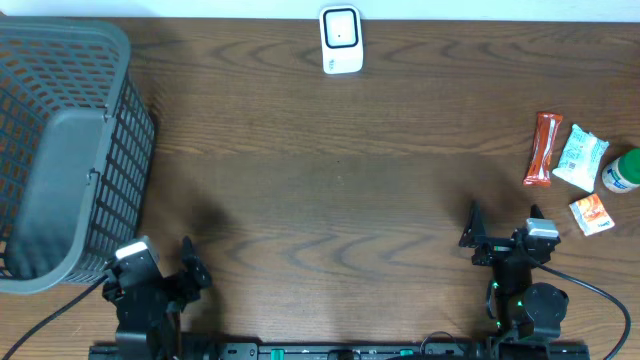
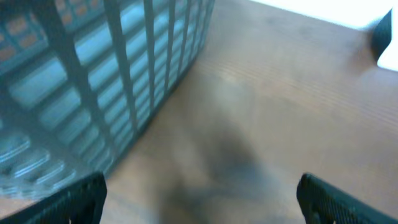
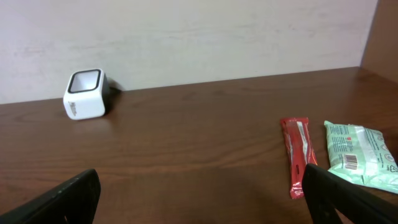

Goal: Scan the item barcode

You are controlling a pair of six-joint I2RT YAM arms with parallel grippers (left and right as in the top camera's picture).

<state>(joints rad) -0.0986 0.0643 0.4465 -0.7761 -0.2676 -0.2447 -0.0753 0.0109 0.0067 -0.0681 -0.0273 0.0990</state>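
Observation:
The white barcode scanner [image 1: 340, 40] stands at the far middle of the wooden table; the right wrist view shows the scanner [image 3: 85, 94] against the wall. The items lie at the right: a red snack bar [image 1: 543, 149], a white-green packet [image 1: 581, 158], a green-capped bottle [image 1: 622, 172] and a small orange packet [image 1: 591, 214]. My right gripper [image 1: 503, 222] is open and empty at the near edge, short of the red bar [image 3: 296, 152] and the packet [image 3: 360, 155]. My left gripper [image 1: 160, 258] is open and empty at the near left.
A large grey mesh basket [image 1: 130, 170] fills the left side of the table. In the blurred left wrist view the basket wall [image 2: 93, 74] stands close on the left of my left gripper [image 2: 199, 199]. Bare wood lies between my two arms and the scanner.

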